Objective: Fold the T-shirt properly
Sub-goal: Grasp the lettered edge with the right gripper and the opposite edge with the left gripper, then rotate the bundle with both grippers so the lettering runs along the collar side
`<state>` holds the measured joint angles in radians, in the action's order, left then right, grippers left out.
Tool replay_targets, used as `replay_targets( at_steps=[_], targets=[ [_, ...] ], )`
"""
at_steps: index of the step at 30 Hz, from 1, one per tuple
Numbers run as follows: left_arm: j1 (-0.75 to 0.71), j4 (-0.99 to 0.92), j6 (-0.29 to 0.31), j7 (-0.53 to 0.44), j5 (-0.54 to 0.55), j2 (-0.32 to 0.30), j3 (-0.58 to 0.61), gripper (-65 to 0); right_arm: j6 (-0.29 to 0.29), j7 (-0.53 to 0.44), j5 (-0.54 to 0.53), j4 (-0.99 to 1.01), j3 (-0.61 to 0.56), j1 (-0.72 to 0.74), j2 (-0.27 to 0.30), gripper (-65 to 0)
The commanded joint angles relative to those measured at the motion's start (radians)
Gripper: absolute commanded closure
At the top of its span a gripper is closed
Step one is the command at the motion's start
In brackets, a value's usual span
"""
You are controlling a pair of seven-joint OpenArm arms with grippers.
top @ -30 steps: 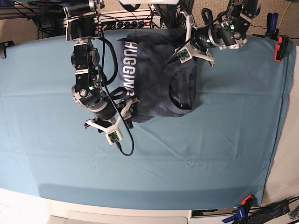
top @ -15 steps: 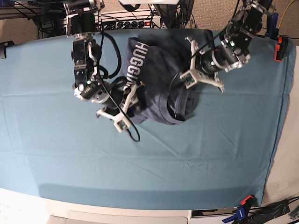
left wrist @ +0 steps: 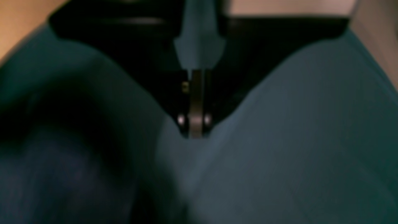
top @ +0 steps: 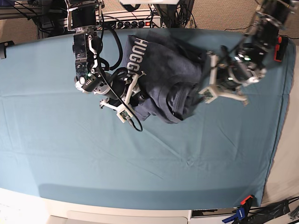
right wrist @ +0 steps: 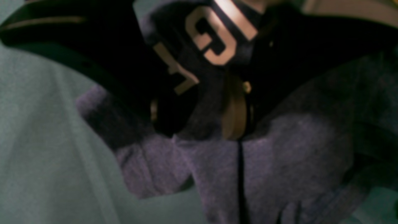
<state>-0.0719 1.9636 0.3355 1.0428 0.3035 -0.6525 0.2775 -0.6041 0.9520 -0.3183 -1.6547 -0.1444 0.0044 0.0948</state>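
Note:
The blue-grey T-shirt (top: 163,70) lies bunched at the back middle of the teal-covered table (top: 140,163), white lettering up at its left edge and the neck opening near the front. My right gripper (top: 139,93) is at the shirt's left edge. In the right wrist view its jaws (right wrist: 196,124) stand wide around a thick fold of the T-shirt (right wrist: 279,155) that carries the letters. My left gripper (top: 202,81) is at the shirt's right edge. In the left wrist view it (left wrist: 196,130) is shut, with no fabric in its tips.
An orange clamp (top: 279,46) holds the cloth at the back right. A blue and orange clamp (top: 243,205) sits at the front right corner. Cables and a power strip (top: 126,23) run behind the table. The cloth's right edge (top: 280,116) hangs off.
The left gripper swung right and forward. The right gripper moved back and slightly right. The shirt was already bunched and has only shifted and turned a little.

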Motion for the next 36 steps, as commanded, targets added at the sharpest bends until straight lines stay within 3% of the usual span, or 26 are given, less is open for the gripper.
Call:
replay_targets(
  at_steps=[1, 6, 12, 18, 28, 36],
  targets=[
    [-0.003, 0.023, 0.004, 0.0, 0.027, -0.034, -0.008, 0.0, -0.008, -0.024, -0.009, -0.016, 0.002, 0.016, 0.002, -26.0],
    [-0.119, 0.103, 0.006, 0.021, 0.089, -0.113, -0.069, 0.0, -0.008, -0.037, 0.004, -0.016, 0.002, 0.016, 0.002, -26.0],
    [-0.3, 0.252, 0.062, 0.021, 0.192, -0.098, -0.159, 0.0, -0.008, -0.045, 0.006, -0.016, 0.002, 0.032, 0.002, -26.0],
    [-0.401, 0.275, 0.066, -0.013, 0.191, 0.005, -0.161, 0.0, -0.007, -0.047, 0.005, -0.016, 0.002, 0.051, 0.002, -26.0],
    [-0.407, 0.27, 0.061, -0.135, 0.107, 0.175, -0.16, 0.0, -0.007, -0.047, 0.006, -0.016, 0.002, 0.054, 0.002, -26.0],
    [-0.402, 0.146, 0.053, -0.187, 0.05, 0.193, -0.149, 0.0, -0.007, -0.048, 0.005, -0.016, 0.002, 0.054, 0.002, -26.0]
  ],
)
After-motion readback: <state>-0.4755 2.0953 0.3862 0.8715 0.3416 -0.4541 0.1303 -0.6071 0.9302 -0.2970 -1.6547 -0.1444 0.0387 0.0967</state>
